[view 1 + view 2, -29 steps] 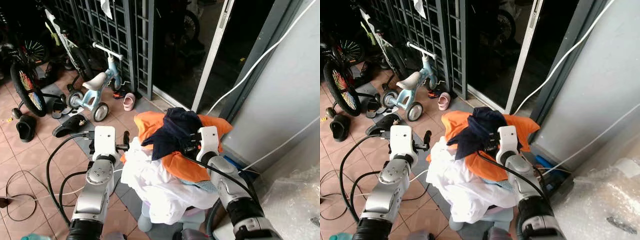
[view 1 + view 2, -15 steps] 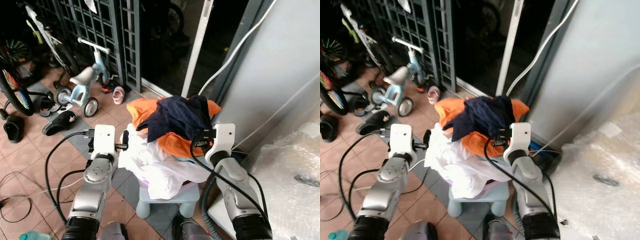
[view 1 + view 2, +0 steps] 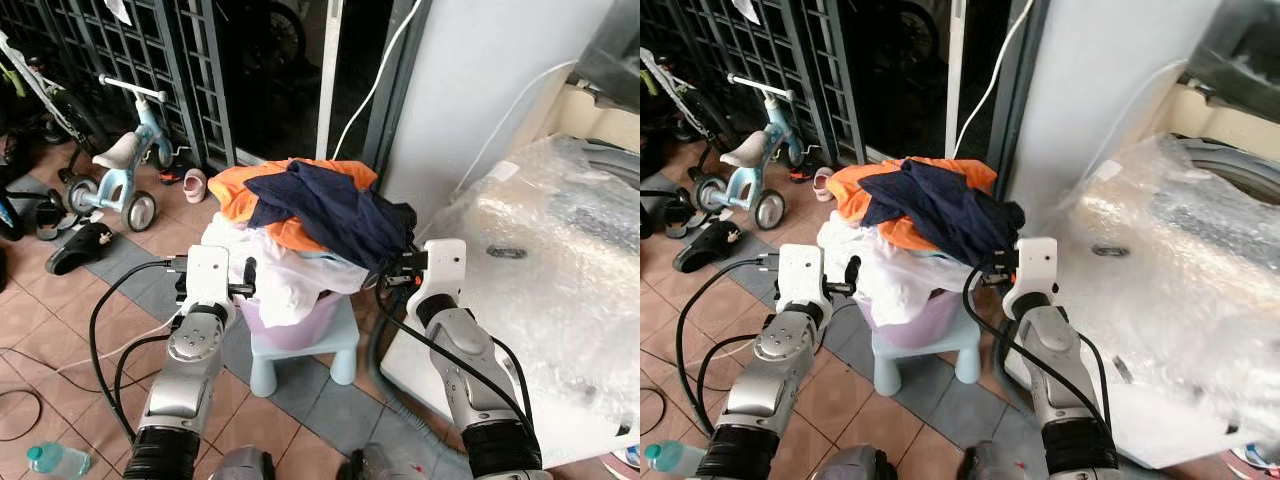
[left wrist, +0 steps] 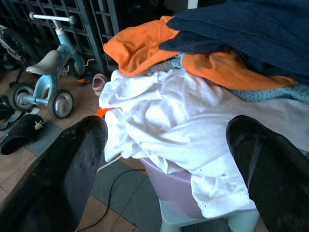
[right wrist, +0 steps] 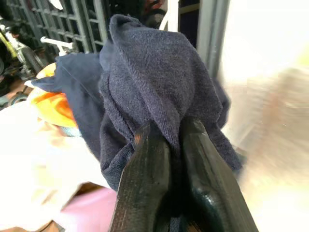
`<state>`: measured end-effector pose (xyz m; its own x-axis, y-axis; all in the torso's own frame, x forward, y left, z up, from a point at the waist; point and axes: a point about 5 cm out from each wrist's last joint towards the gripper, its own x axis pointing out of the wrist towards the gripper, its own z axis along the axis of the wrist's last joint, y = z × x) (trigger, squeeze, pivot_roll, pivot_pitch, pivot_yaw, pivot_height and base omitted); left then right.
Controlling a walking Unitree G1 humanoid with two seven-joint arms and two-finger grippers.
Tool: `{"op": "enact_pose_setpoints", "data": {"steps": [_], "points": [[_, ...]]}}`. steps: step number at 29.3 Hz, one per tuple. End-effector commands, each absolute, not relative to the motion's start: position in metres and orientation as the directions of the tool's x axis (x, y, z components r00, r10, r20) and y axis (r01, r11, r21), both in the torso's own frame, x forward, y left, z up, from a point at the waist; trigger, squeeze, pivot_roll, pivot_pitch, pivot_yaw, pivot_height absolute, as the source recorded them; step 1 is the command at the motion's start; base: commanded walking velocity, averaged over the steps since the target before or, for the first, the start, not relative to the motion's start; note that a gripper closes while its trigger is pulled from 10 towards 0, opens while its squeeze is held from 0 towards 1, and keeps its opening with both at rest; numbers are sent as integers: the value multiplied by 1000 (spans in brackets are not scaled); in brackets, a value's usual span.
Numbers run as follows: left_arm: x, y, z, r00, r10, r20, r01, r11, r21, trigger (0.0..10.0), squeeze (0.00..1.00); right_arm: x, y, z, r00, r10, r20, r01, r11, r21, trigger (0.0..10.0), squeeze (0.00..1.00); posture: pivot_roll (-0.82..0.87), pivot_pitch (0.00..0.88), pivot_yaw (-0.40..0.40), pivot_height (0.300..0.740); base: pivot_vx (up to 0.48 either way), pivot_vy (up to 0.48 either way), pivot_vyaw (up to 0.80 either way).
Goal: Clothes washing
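Tiled porch, gate and kids' bikes on the left; view has swung right since a second ago, bringing the bubble-wrapped washing machine [image 3: 560,250] into frame, so the body has turned toward it. Right gripper [image 5: 166,159] jaws clenched on the navy garment [image 3: 330,210], top of the pile in the lilac basket [image 3: 290,325] on a small stool [image 3: 300,360]. Left gripper [image 4: 166,159] jaws spread wide, just beside the white clothes [image 4: 164,121], holding nothing. Machine sits close on the right; wall behind, cables on the floor. Lift path looks tight.
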<state>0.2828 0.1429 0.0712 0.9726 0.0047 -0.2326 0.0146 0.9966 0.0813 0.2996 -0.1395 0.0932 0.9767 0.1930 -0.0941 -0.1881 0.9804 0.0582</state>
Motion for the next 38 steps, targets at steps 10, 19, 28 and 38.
{"op": "enact_pose_setpoints", "data": {"steps": [10, 19, 28, 38], "points": [[283, 137, 75, 977, -48, -207, 55, 998, 26, 10000, 0, 306, -176, 106, 999, -12, -32, 11, 1000, -14, 10000, 0, -64, 0, 8, 740, 0, 0, -706], [283, 142, 80, 983, -14, -182, 14, 1000, -1, 10000, 0, 309, -165, 116, 994, 112, 13, -112, 993, -34, 10000, 0, -68, 0, 14, 740, 80, 0, -314], [282, 149, 80, 981, 36, -190, -36, 999, 2, 10000, 0, 318, -162, 133, 979, 199, 55, -193, 977, -88, 10000, 0, -67, 0, 12, 740, 437, 0, 0], [283, 146, 83, 983, 33, -183, -35, 999, -8, 10000, 0, 344, -162, 204, 907, 360, 220, -303, 918, -256, 10000, 0, -65, 0, 16, 740, 471, 0, 0]]}}
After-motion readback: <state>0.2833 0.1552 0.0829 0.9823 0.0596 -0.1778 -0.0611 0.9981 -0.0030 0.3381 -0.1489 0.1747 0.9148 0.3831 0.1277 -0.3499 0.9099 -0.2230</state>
